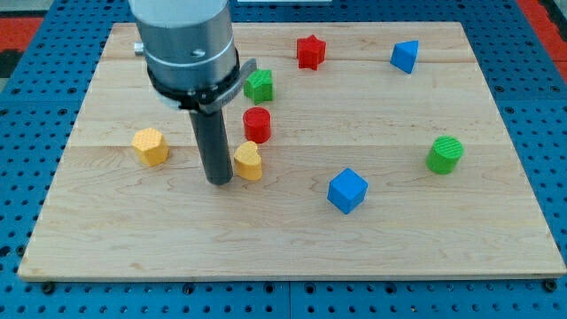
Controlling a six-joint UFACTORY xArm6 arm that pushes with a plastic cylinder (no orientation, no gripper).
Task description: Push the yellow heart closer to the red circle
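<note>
My tip [219,181] is touching the yellow heart [249,161] from the view's left; this tool is a plain rod with no jaws. The heart is sitting on the desk [292,239], just below the red circle [257,123]

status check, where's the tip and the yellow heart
My tip against yellow heart's left side. Heart just below red circle, nearly touching. Nothing between them.
</note>
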